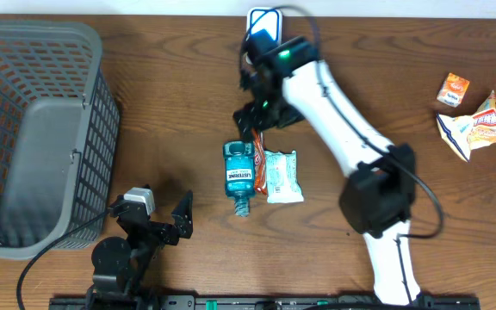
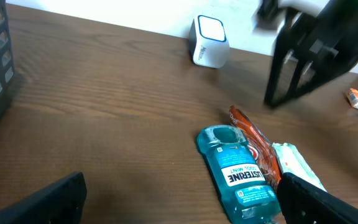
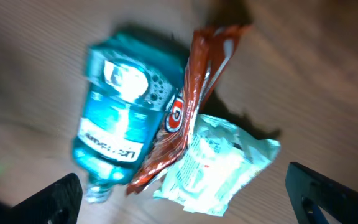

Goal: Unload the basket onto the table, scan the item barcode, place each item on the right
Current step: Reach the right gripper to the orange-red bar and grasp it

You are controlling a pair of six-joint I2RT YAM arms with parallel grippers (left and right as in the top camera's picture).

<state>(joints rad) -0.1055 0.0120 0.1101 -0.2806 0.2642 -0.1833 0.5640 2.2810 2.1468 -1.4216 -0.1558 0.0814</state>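
Dark wood-grain table (image 1: 179,103) fills the overhead view and carries one grey mesh basket (image 1: 102,120) at the left edge and one white, blue-faced scanner (image 1: 264,21) at top centre. Three items lie side by side just below frame centre: one teal mouthwash bottle (image 1: 238,175) on its side with cap toward the bottom edge, one orange-red snack packet (image 3: 194,93) against its right flank, and one white-green packet (image 1: 282,176) touching that packet on the right. Two further snack packs sit close together at the upper right – one small orange packet (image 1: 454,89) and one crumpled bag (image 1: 476,125). Right gripper (image 1: 263,116) hovers above the top end of the three-item cluster, jaws spread wide, holding nothing. Left gripper (image 1: 160,220) sits at the lower left near the basket – jaws likewise wide apart and empty.
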